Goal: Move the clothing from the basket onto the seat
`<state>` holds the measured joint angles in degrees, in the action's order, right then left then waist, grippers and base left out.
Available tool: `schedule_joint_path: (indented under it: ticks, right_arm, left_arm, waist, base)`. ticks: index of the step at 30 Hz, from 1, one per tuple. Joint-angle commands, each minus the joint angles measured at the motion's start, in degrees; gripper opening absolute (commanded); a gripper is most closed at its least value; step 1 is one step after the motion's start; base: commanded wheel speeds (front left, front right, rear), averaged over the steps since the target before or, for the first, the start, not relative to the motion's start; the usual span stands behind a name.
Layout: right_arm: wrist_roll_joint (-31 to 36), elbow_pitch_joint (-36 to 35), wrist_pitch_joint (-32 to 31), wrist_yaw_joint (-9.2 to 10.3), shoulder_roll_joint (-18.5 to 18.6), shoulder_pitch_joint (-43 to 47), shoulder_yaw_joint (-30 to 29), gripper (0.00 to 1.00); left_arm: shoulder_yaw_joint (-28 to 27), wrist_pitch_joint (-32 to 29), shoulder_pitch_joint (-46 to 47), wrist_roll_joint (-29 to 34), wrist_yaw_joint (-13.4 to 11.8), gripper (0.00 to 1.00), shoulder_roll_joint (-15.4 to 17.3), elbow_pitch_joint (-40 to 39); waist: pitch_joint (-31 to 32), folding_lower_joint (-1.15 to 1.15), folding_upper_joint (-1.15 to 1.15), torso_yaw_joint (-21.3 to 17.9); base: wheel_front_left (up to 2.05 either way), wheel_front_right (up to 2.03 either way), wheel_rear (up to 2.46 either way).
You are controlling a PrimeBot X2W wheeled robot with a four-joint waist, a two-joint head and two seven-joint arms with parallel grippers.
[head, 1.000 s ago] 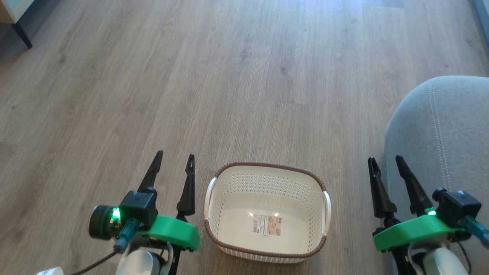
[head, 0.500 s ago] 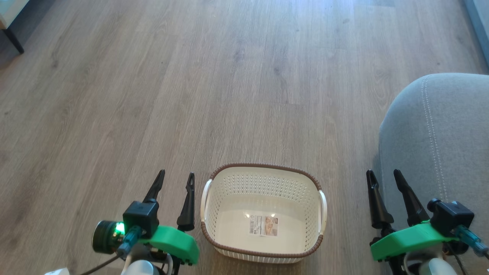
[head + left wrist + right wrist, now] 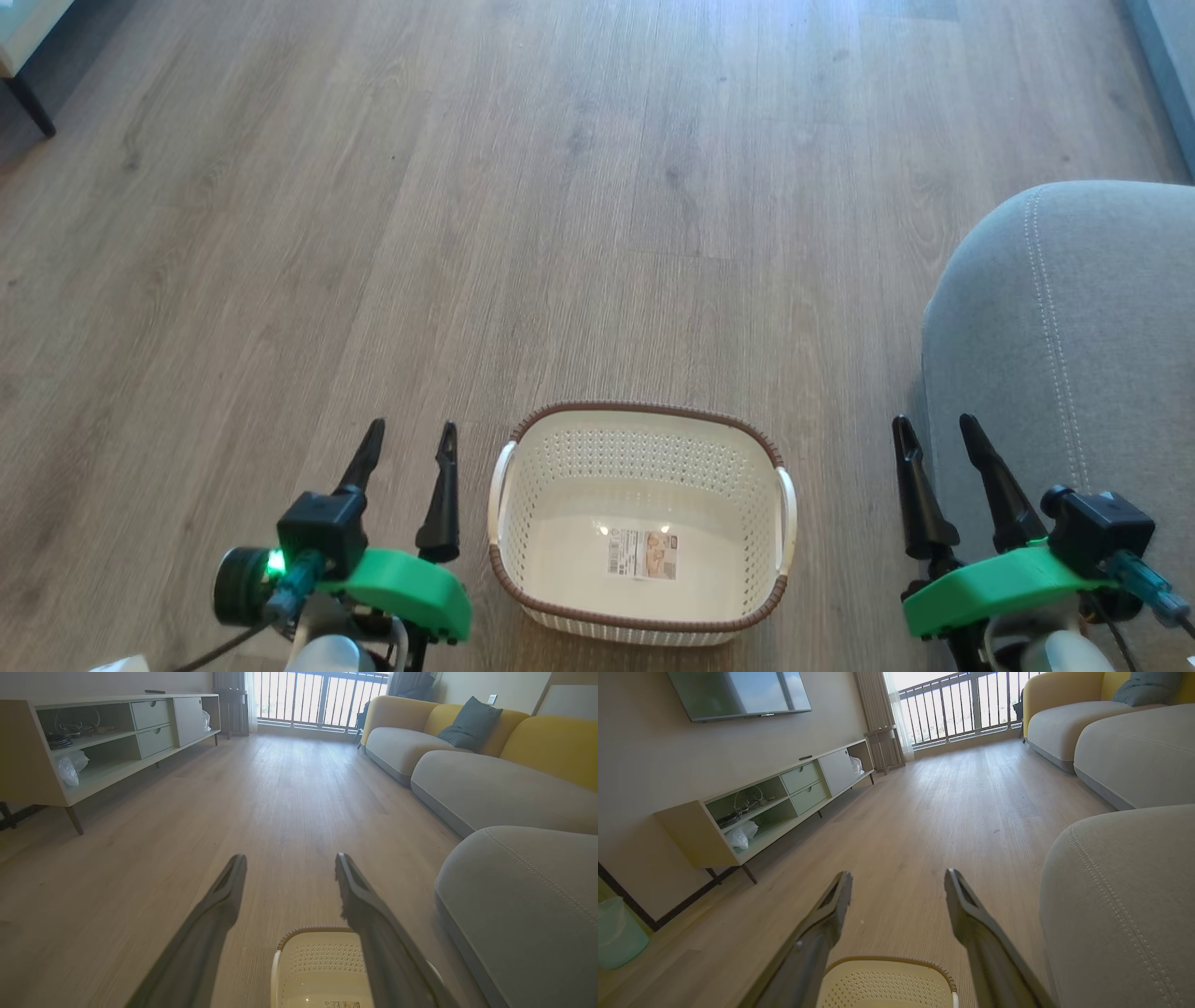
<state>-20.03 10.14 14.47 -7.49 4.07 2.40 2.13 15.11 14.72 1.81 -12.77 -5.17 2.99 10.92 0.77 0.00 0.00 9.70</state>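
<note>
The whole head view has slid a little across the wood floor (image 3: 560,187). That is the camera turning, not the furniture, so the grey sofa seat (image 3: 1074,355) reaches slightly further in from the right, while the cream laundry basket (image 3: 644,409) has kept its place on the floor near the seat's rounded end. Measured against the basket, both hands have drawn back toward the robot. The left hand (image 3: 409,427), fingers spread wide with nothing between them, now ends just beside the basket's left handle. The right hand (image 3: 929,420), equally spread and empty, hangs at the seat's edge, well apart from the basket. The basket's bottom carries only its printed label (image 3: 641,553), and no clothing lies in it. I judge that the unloading is done, and the arms are retreating to rest rather than reaching for another garment.
</note>
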Motion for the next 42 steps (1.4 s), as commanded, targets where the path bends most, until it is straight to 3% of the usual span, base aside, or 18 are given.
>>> schedule_joint_path:
  ticks: [1,17,18,23,42]
  right_arm:
    - [0.4,-1.7,0.5,0.00,0.3,-1.8,1.3,1.00]
    - [-0.2,-1.0,0.5,0.00,0.4,-2.0,1.8,1.00]
    - [-0.1,0.6,0.0,0.00,0.0,0.0,0.3,0.00]
    - [-0.6,4.3,-0.2,-0.01,-0.1,1.1,0.4,0.00]
    - [-11.1,4.2,-3.1,-0.01,-0.2,-0.3,-0.8,0.00]
  left_arm:
    - [-2.1,0.3,1.5,-0.6,0.3,1.00,-0.1,-1.4]
    - [-2.9,0.3,1.3,-1.4,1.6,1.00,-0.1,-0.5]
    - [-0.6,0.0,-0.1,-1.1,1.5,0.00,0.0,1.3]
    - [-0.3,-0.1,-1.8,-1.7,1.5,0.00,0.0,4.8]
    - [-2.7,-2.6,-0.9,-13.7,3.1,0.00,0.6,4.6]
  waist:
    - [0.0,0.00,0.00,0.0]
    - [0.0,0.00,0.00,-0.9]
    - [0.0,0.00,0.00,-0.9]
    - [0.0,0.00,0.00,-1.1]
    - [-0.1,0.00,0.00,-2.3]
  base:
    - [0.00,0.00,0.00]
    - [0.00,0.00,0.00]
    - [0.00,0.00,0.00]
    - [0.00,0.00,0.00]
    - [0.00,0.00,0.00]
